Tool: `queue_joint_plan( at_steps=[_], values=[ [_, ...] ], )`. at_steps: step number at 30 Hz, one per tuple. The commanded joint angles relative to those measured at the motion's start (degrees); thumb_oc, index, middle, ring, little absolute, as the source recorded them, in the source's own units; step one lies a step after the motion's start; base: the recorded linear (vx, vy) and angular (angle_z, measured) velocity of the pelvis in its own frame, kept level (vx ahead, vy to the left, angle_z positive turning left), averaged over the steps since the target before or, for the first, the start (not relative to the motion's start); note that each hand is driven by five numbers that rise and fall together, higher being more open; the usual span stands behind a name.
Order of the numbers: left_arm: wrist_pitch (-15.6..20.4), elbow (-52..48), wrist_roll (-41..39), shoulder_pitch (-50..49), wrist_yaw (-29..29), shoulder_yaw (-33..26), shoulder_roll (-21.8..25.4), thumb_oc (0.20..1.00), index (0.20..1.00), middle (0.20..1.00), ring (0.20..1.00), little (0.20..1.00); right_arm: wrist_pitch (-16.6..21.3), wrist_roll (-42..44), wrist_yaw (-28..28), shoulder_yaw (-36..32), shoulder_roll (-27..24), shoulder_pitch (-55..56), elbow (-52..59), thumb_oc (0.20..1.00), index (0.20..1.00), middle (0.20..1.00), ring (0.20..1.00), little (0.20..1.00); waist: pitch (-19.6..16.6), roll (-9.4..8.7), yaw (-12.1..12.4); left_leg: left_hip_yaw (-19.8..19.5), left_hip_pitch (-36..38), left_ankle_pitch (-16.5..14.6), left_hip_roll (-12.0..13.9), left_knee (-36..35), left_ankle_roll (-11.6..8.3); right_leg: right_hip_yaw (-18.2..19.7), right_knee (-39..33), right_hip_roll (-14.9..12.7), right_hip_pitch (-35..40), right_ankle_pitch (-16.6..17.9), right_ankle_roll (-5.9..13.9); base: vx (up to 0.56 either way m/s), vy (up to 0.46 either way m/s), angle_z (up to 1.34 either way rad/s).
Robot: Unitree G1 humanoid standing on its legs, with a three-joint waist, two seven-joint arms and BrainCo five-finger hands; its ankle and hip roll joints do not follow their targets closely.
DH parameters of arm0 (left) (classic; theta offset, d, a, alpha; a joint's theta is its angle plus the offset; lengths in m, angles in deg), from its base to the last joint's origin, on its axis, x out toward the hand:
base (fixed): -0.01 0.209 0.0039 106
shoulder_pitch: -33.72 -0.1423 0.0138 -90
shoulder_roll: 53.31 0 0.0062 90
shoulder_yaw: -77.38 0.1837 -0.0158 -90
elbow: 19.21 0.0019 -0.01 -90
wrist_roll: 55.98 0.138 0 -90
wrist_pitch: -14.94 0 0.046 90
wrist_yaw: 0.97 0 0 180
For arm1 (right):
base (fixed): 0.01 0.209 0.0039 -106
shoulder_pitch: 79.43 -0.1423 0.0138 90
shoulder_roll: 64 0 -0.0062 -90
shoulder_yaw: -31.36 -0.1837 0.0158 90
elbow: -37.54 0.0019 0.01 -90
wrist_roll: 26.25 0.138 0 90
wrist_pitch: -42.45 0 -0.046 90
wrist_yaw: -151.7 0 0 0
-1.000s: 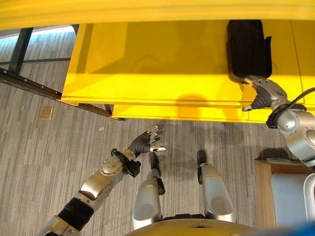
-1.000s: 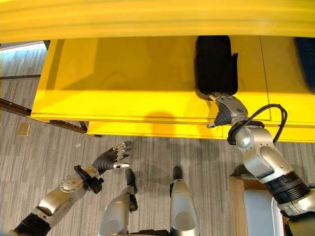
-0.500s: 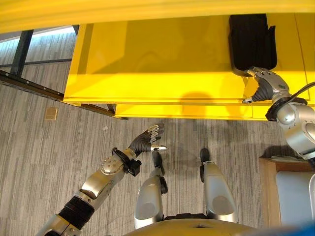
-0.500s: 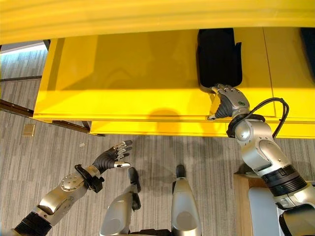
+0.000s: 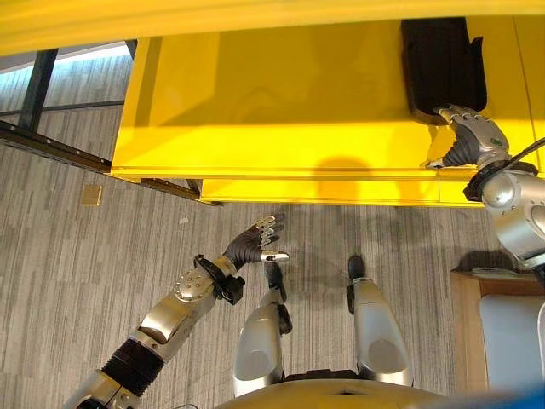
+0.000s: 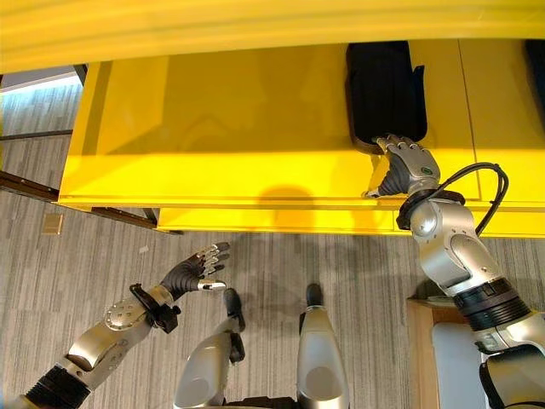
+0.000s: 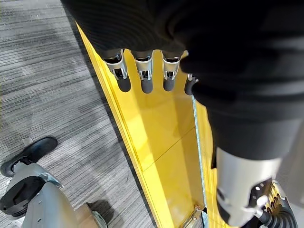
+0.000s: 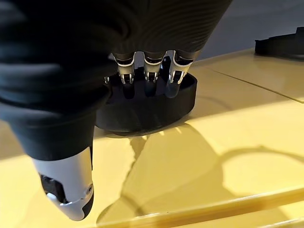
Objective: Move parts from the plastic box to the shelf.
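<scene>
Currently: black part (image 6: pixel 383 92) lying on yellow shelf (image 6: pixel 221 128), upper right | right hand (image 6: pixel 407 167) fingers straight, tips against part's near edge, pushing | left hand (image 6: pixel 194 271) relaxed, idle, lower left | placement nearly done; part already released.

A black part (image 5: pixel 441 64) lay on the yellow shelf (image 5: pixel 281 119). The right hand (image 5: pixel 470 143) rested on that shelf, fingers straight against the part's near end. Below the shelf's front edge, the left hand (image 5: pixel 253 246) hung open above grey floor (image 5: pixel 77 281).
</scene>
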Motion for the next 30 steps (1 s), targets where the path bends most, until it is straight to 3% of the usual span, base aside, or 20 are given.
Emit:
queue_joint_plan(
  at_steps=[1, 15, 20, 27, 30],
  values=[
    [1.49, -1.93, 1.50, -1.56, 1.00, -0.63, 0.74, 1.000, 1.000, 1.000, 1.000, 1.000, 0.53, -1.42, -3.11, -1.73, 2.38, -5.28, -0.84, 1.000, 1.000, 1.000, 1.000, 1.000, -0.84, -2.27, -0.71, 2.34, 1.18, -9.77, 0.58, 8.01, 0.35, -2.49, -6.37, -0.73, 5.86, -0.38, -0.20, 0.00, 0.000, 0.00],
    [1.71, -1.51, 2.15, -1.35, 1.27, -0.45, 0.18, 1.000, 1.000, 1.000, 1.000, 1.000, 1.43, 0.04, -3.19, -0.78, 3.03, -7.99, -2.41, 1.000, 1.000, 1.000, 1.000, 1.000, -1.20, -1.98, -0.34, 2.24, 1.81, -9.51, 0.33, 7.19, 0.33, -2.45, -6.54, -0.73, 6.08, -0.27, -0.17, 0.00, 0.000, 0.00],
    [2.01, -1.56, 1.90, -1.64, 1.24, -0.44, 0.00, 1.000, 1.000, 1.000, 1.000, 1.000, 1.39, 2.47, -6.82, -1.00, 3.55, -8.14, -2.35, 1.000, 1.000, 1.000, 1.000, 1.000, -1.43, -1.87, -0.29, 2.28, 2.28, -9.64, 0.30, 7.08, 0.36, -2.45, -6.81, -0.73, 6.65, -0.34, -0.19, 0.00, 0.000, 0.00],
    [2.63, -2.20, 1.83, -2.91, 0.78, -0.66, -1.05, 1.000, 1.000, 1.000, 1.000, 1.000, 6.51, 7.12, -14.32, -4.94, 5.05, -5.16, 2.69, 1.000, 1.000, 1.000, 1.000, 1.000, -2.54, -1.64, -0.92, 2.63, 3.96, -9.88, 0.04, 5.89, 0.49, -2.18, -7.78, -0.69, 7.94, -0.32, 0.05, 0.02, 0.054, 0.00],
    [2.91, -2.86, 1.77, -3.47, -0.64, -0.55, -2.05, 1.000, 1.000, 1.000, 1.000, 1.000, 10.75, 5.58, -20.11, -8.72, 6.16, -0.05, 8.47, 1.000, 1.000, 1.000, 1.000, 1.000, -3.50, -1.46, -1.81, 2.86, 5.02, -10.34, -0.17, 5.42, 0.69, -1.62, -8.31, -0.51, 8.68, -0.34, 0.19, 0.02, 0.079, 0.00]
  ],
)
